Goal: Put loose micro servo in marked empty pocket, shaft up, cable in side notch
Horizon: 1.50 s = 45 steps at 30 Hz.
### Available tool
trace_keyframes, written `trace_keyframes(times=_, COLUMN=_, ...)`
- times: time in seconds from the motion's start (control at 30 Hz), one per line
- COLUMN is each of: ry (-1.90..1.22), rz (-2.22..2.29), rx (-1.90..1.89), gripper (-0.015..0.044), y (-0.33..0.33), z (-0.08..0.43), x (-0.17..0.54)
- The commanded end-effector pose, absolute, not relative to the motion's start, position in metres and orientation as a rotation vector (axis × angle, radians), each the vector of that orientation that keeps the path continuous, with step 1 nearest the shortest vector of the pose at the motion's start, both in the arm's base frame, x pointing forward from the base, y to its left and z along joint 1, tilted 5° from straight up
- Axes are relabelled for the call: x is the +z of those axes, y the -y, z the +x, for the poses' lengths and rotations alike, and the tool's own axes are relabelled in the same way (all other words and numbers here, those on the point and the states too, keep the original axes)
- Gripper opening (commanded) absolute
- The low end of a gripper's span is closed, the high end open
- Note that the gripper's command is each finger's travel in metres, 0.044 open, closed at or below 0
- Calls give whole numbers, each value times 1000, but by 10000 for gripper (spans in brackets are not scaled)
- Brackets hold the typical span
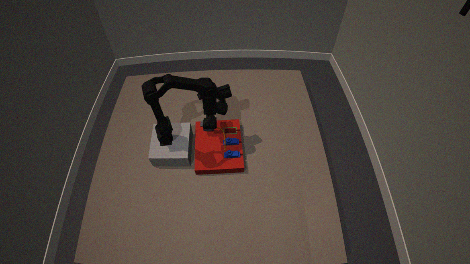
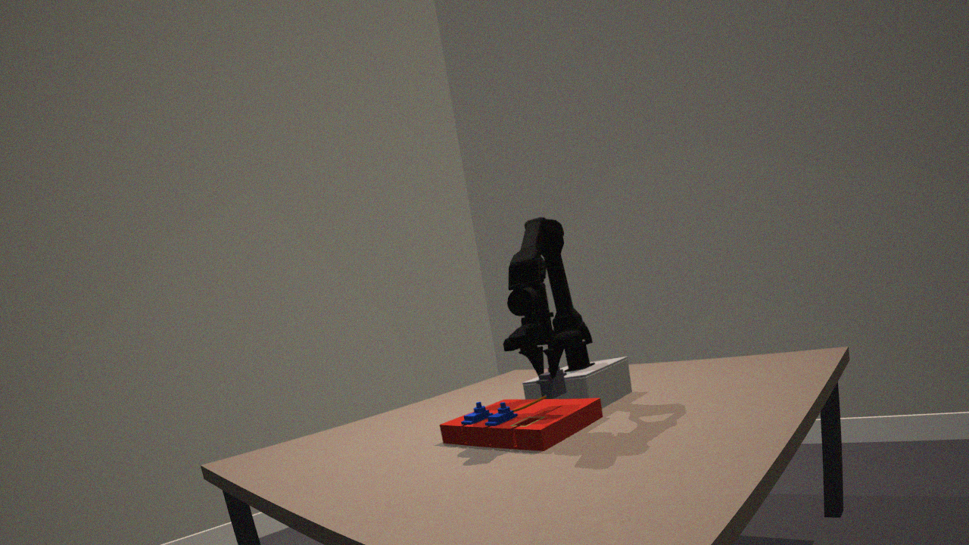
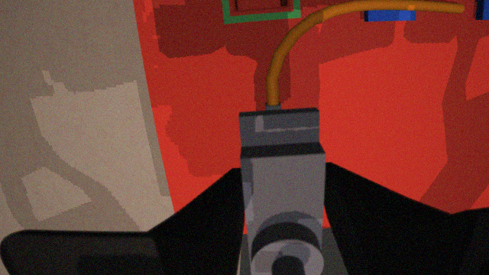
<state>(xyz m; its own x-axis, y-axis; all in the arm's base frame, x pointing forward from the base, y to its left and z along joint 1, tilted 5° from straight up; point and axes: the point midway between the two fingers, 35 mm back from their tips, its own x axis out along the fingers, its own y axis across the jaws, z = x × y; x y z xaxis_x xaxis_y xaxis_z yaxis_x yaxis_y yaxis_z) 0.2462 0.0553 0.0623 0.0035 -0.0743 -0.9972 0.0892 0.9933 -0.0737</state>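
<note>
So it's a plain tan-brown table (image 1: 210, 216) (image 2: 433, 487) (image 3: 95, 126), matte top, dark legs. Sitting right on it: a flat red rectangular block (image 1: 207, 144) (image 2: 492, 437) (image 3: 367, 114) and, just beside that, a taller light-grey box (image 1: 168, 154) (image 2: 606, 382).

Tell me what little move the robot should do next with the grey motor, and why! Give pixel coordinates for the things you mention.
I'd probably slide the grey servo (image 1: 208, 129) (image 2: 554, 385) (image 3: 283, 179) over towards the green-edged pocket (image 1: 230, 130) (image 2: 527, 421) (image 3: 260, 4), without lowering it yet. The gripper (image 1: 209, 127) (image 2: 547, 372) (image 3: 281, 176) is holding it, shaft up, but it's off to one side, and the pocket is empty.
</note>
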Motion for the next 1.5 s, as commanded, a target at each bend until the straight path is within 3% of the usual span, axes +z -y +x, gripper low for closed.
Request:
trace_keyframes(times=0.0, ry=-1561, rz=4, rx=-117, gripper=0, y=-55, z=251, x=62)
trace_keyframes(times=0.93, ry=-1553, rz=4, rx=-118, gripper=0, y=-47, z=354, x=65)
trace_keyframes(times=1.47, ry=-1553, rz=4, rx=-118, gripper=0, y=-46, z=357, x=48)
